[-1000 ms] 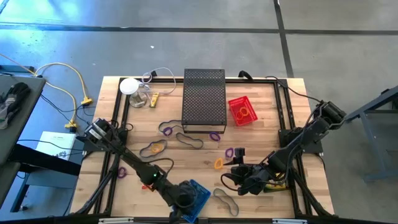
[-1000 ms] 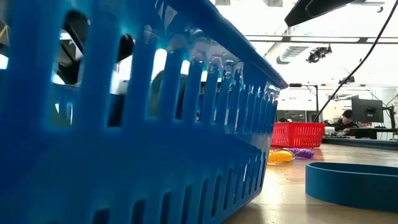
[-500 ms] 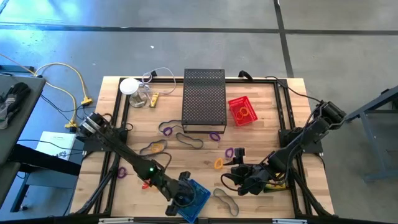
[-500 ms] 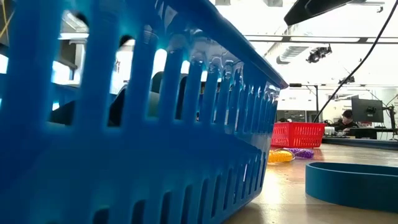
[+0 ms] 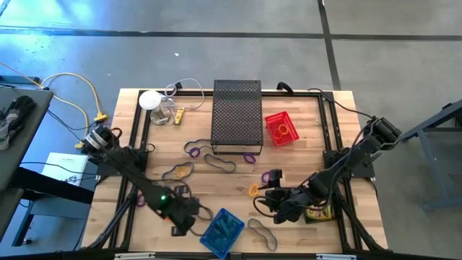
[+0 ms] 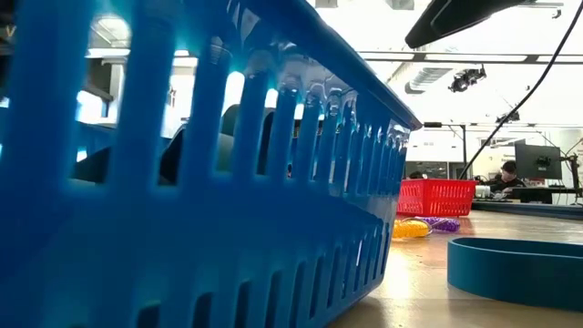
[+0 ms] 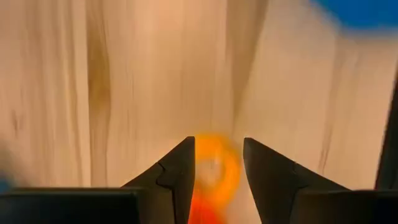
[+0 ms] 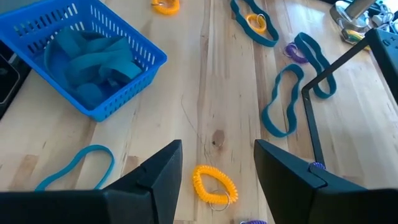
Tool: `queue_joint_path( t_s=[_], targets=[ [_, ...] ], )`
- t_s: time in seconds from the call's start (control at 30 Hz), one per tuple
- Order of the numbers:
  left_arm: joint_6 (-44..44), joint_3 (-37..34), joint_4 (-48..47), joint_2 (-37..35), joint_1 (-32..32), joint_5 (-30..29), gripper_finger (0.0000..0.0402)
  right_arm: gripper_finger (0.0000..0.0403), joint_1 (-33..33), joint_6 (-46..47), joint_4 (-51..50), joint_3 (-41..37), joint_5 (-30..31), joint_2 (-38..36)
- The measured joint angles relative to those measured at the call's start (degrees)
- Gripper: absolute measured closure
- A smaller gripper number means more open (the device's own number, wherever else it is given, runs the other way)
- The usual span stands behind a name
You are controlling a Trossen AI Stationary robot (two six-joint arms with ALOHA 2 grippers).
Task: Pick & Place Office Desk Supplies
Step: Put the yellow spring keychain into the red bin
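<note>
My left gripper (image 5: 179, 220) hangs near the table's front, left of the blue basket (image 5: 222, 231), and points steeply down. In the left wrist view it (image 7: 217, 142) is open, with a blurred orange loop (image 7: 214, 171) between its fingers; I cannot tell if they touch it. My right gripper (image 5: 274, 206) waits open at the front right. In its own view it (image 8: 217, 146) stands over an orange coil loop (image 8: 214, 185) that lies on the wood. The basket (image 8: 81, 56) has teal bands in it.
Teal bands (image 5: 177, 172) (image 5: 220, 162) (image 5: 261, 232) and purple loops (image 5: 193, 150) (image 5: 249, 157) lie scattered on the wood. A black mesh box (image 5: 237, 115) stands at the far middle, with a red basket (image 5: 280, 128) to its right and a white round object (image 5: 150, 100) at the far left.
My left gripper has pulled back from over the blue basket toward the table's left edge and has tipped over from a shallow slant to point steeply down. The basket has stayed where it was.
</note>
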Motion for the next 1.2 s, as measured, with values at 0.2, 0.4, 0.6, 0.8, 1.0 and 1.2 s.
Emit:
queue_joint_path(
  t_s=[0.2,0.4,0.6,0.8,1.0,1.2],
  targets=[
    [-3.43,0.02,-3.17,0.22,-4.12,-8.71,0.0272,0.0215,-0.76,0.00,0.41,-0.46,-0.24,0.00],
    [-3.01,-0.02,-5.97,2.83,-5.99,-11.19,0.0272,0.0215,-1.62,0.31,1.17,-0.48,-2.24,0.00],
    [-3.12,-0.09,-7.96,5.53,-6.59,-10.35,0.0272,0.0215,-1.62,0.31,2.01,-0.48,-3.03,0.02],
    [-3.12,-0.09,-6.07,7.42,-6.13,-10.27,0.0272,0.0215,-1.60,0.22,2.57,-0.48,-3.01,0.02],
    [-5.06,0.19,-5.92,9.67,-6.09,-10.42,0.0273,0.0215,-1.60,0.20,3.06,-0.48,-3.01,0.02],
    [-11.25,-0.02,-5.89,10.72,-6.09,-9.85,0.0308,0.0215,-1.60,0.20,3.04,-0.48,-3.01,0.02]
  ],
)
